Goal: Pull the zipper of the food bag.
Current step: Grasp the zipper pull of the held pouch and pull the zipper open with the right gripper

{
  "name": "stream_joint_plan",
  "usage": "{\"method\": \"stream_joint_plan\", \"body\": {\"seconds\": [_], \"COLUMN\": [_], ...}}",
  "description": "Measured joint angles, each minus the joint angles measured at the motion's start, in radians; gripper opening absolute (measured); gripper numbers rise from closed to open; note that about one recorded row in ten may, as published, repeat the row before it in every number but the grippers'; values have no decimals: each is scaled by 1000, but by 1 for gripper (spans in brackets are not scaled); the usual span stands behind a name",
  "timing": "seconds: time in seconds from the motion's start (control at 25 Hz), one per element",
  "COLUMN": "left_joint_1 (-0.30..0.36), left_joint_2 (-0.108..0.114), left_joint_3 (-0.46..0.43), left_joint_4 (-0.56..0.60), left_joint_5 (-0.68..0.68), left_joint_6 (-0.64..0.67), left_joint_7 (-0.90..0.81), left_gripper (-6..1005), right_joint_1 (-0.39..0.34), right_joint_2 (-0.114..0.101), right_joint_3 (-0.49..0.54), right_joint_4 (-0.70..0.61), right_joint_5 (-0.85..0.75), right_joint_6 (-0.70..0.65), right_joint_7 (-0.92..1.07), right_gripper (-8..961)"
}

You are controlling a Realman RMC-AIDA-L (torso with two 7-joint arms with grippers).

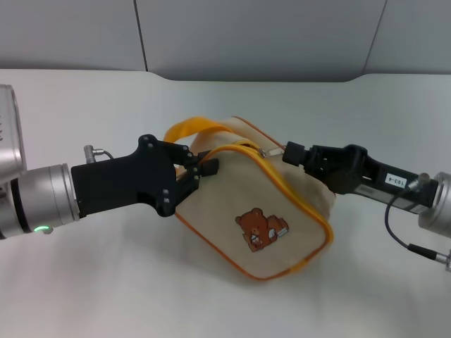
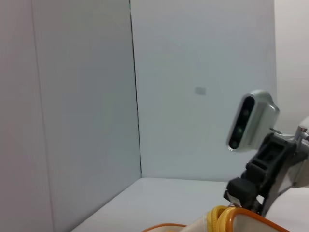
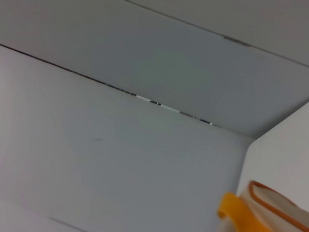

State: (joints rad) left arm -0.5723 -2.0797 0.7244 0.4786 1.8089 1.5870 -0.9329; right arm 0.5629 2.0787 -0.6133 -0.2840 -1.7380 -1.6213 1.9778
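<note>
The beige food bag (image 1: 246, 204) with a brown bear picture lies tilted on the white table. Its orange-yellow loop handle (image 1: 187, 128) sticks up at the back left. The zipper (image 1: 236, 148) runs along the top front edge, with its silver pull tab (image 1: 270, 151) partway along it. My left gripper (image 1: 199, 171) is shut on the bag's left end. My right gripper (image 1: 287, 152) is shut on the pull tab. The left wrist view shows the right gripper (image 2: 241, 191) above the bag's edge (image 2: 241, 223). The right wrist view shows the handle (image 3: 232, 209) and bag rim (image 3: 275, 200).
The white table (image 1: 106, 282) spreads around the bag. Grey wall panels (image 1: 246, 35) stand behind it. A cable (image 1: 405, 239) hangs from the right arm's wrist.
</note>
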Motion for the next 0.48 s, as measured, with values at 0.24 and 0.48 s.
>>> {"method": "stream_joint_plan", "body": {"seconds": [0.24,0.48], "left_joint_1": [9,20], "left_joint_2": [4,8], "left_joint_3": [-8,-23], "left_joint_4": [5,5], "left_joint_5": [-16,-39], "left_joint_6": [-26,-73], "left_joint_7": [2,11], "left_gripper": [57,57], "right_joint_1": [-91,-155], "right_joint_2": [0,-18], "right_joint_3": [-2,2], "right_joint_4": [-99,-130], "right_joint_5": [0,0], "right_joint_6": [-11,-10], "right_joint_7": [-17,-37], "right_gripper": [-1,0]}}
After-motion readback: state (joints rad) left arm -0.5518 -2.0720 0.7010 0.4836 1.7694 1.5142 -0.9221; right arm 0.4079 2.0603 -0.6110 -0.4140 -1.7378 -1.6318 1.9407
